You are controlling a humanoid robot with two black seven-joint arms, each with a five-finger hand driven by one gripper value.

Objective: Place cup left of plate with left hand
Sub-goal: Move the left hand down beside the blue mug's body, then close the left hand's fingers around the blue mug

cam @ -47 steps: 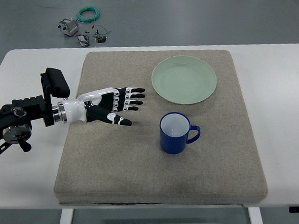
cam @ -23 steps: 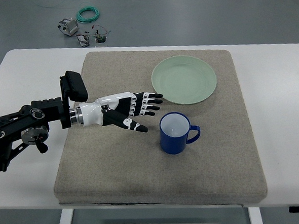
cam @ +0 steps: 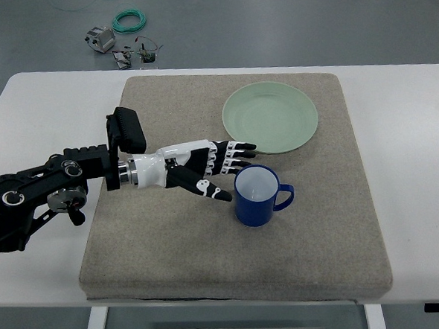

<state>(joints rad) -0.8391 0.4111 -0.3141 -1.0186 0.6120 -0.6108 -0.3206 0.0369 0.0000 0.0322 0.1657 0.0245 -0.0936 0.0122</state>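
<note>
A blue cup (cam: pixel 260 196) with a white inside stands upright on the grey mat (cam: pixel 233 268), its handle pointing right. The pale green plate (cam: pixel 270 117) lies behind it, toward the mat's far right. My left hand (cam: pixel 223 168) reaches in from the left, black and white, fingers spread and holding nothing. Its fingertips (cam: pixel 247 147) hover just behind the cup's rim and near the plate's front-left edge, and the thumb points at the cup's left side. I see no contact with the cup. The right arm is out of view.
The mat lies on a white table (cam: pixel 416 145). On the floor beyond the table's far edge lie a coil of green cable (cam: pixel 129 21) and some small electronic parts (cam: pixel 101 39).
My left arm has stretched to the right across the mat, bringing the open hand from mid-left up to the cup's left side. Cup and plate have not moved.
</note>
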